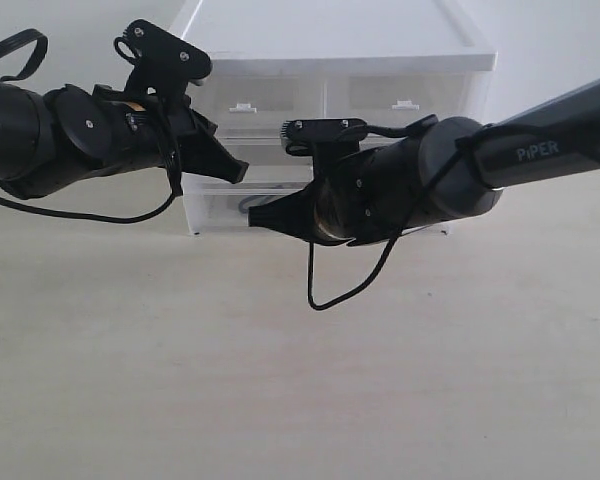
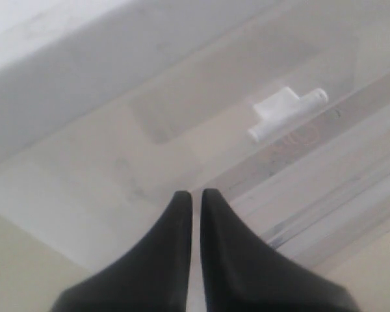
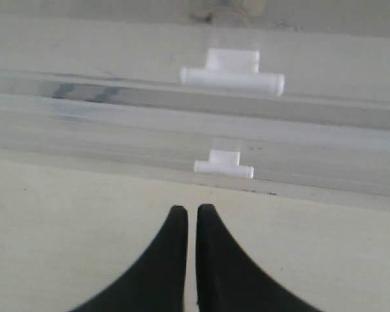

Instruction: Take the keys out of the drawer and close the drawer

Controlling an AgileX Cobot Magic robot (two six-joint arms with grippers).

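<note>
Exterior view is giving us the one piece of readable writing: "PiPER" in pale letters along the right arm (image 1: 537, 152). That arm is reaching across the middle. The right fingers (image 1: 265, 217) are lying low over the pale worktop (image 1: 280, 390), their tips just before the front of the drawer (image 1: 212, 212), the lowest tier of the white drawer unit (image 1: 330, 50). We are reading that drawer as pushed in, its translucent front sitting level with the tiers above. The left fingers (image 1: 220, 165) are hanging higher, above the right fingers' tips, at the unit's left half.

Right wrist view is showing the right fingers pressed together with only a hairline slit between them, gripping nothing. Straight ahead of their tips we are seeing a small tab handle (image 3: 224, 167) just over the worktop's edge, and beyond it a larger-looking upper handle (image 3: 233, 77).

Left wrist view is showing the left fingers likewise drawn together and empty, pointing at the unit's front. Beyond their tips and off to one side, a white tab (image 2: 287, 114) is standing out. Just beside it, faint reddish-gold ring outlines are glowing through the plastic, seemingly the keys (image 2: 301, 133). We cannot tell which tier is holding them.
</note>
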